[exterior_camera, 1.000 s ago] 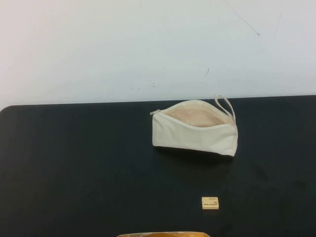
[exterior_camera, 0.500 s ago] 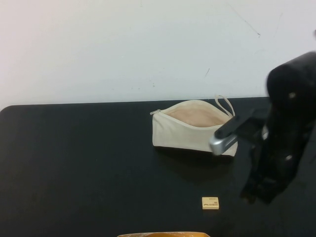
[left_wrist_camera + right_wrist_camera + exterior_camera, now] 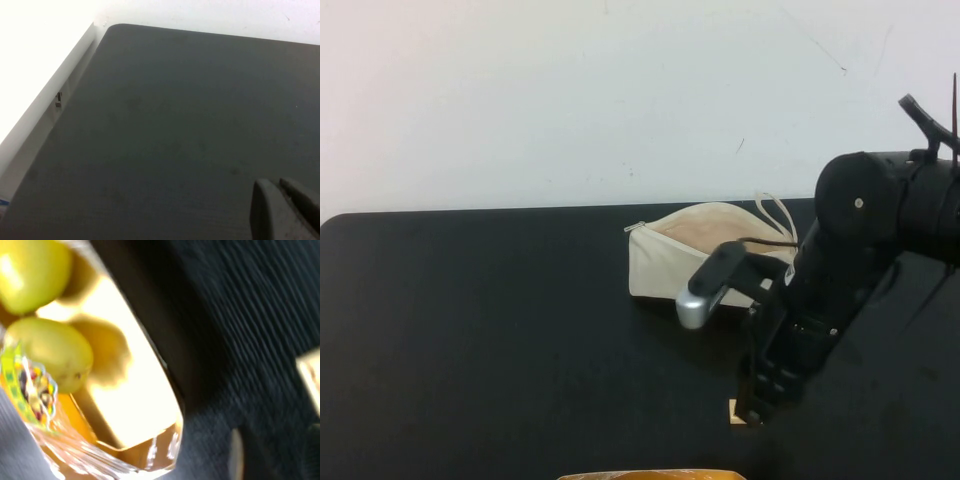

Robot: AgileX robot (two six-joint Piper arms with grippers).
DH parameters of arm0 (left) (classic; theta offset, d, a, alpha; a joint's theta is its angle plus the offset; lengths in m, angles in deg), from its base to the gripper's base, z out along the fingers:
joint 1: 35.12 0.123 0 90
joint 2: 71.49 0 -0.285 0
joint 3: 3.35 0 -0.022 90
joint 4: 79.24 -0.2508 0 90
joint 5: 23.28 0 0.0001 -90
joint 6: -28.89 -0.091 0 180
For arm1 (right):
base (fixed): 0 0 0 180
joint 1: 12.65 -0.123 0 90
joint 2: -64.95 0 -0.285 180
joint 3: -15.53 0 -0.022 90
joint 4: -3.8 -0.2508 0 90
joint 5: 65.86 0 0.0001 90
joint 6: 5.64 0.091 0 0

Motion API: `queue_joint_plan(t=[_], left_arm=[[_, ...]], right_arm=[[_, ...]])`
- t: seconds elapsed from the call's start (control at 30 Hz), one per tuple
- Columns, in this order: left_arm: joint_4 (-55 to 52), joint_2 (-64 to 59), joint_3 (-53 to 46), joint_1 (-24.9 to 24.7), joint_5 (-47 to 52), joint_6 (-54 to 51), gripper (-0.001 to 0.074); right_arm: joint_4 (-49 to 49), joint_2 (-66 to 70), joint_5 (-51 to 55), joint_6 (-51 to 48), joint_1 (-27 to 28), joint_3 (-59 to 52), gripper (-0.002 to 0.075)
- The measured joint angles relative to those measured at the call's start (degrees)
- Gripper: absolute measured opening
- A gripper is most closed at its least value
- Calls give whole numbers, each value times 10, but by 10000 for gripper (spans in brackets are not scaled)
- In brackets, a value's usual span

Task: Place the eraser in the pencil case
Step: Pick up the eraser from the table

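Observation:
The cream-white pencil case (image 3: 665,262) lies unzipped at the back of the black table (image 3: 480,330), its peach lining showing and its loop strap (image 3: 775,210) at its right end. My right arm reaches in from the right, crossing the case's right end. My right gripper (image 3: 752,408) points down right over the eraser (image 3: 732,408), of which only a pale corner shows. In the blurred right wrist view the eraser (image 3: 311,377) lies at the frame edge, just ahead of my open, empty right gripper (image 3: 272,460). My left gripper (image 3: 282,207) is shut and empty above bare table.
An orange box with clear plastic wrap sits at the table's front edge; the right wrist view shows it (image 3: 125,405) holding yellow-green fruits (image 3: 52,352). A white wall rises behind the table. The table's left corner and edge (image 3: 100,35) show in the left wrist view.
My right arm has swung in from the right and dropped over the eraser, now covering most of it and the case's right end. The case and eraser have not moved.

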Motion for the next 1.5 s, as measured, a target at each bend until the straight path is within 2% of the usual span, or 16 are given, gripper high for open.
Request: queue_joint_plan(t=[0.07,0.2,0.37,0.6,0.9,1.0,1.1,1.3,1.5], left_arm=[[0,0,0,0,0,0,-2],[0,0,0,0,0,0,-2],[0,0,0,0,0,0,-2],[0,0,0,0,0,0,-2],[0,0,0,0,0,0,-2],[0,0,0,0,0,0,-2],[0,0,0,0,0,0,-2],[0,0,0,0,0,0,-2],[0,0,0,0,0,0,-2]], right_arm=[[-4,0,-12,-76,0,0,274],[34,1,-43,-151,0,0,321],[97,15,-75,-171,0,0,348],[101,66,-87,-196,0,0,464],[101,106,-102,-232,0,1,480],[101,108,-110,-234,0,4,470],[101,109,-117,-234,0,5,414],[100,110,-109,-234,0,8,196],[67,110,-13,-234,0,58,196]])
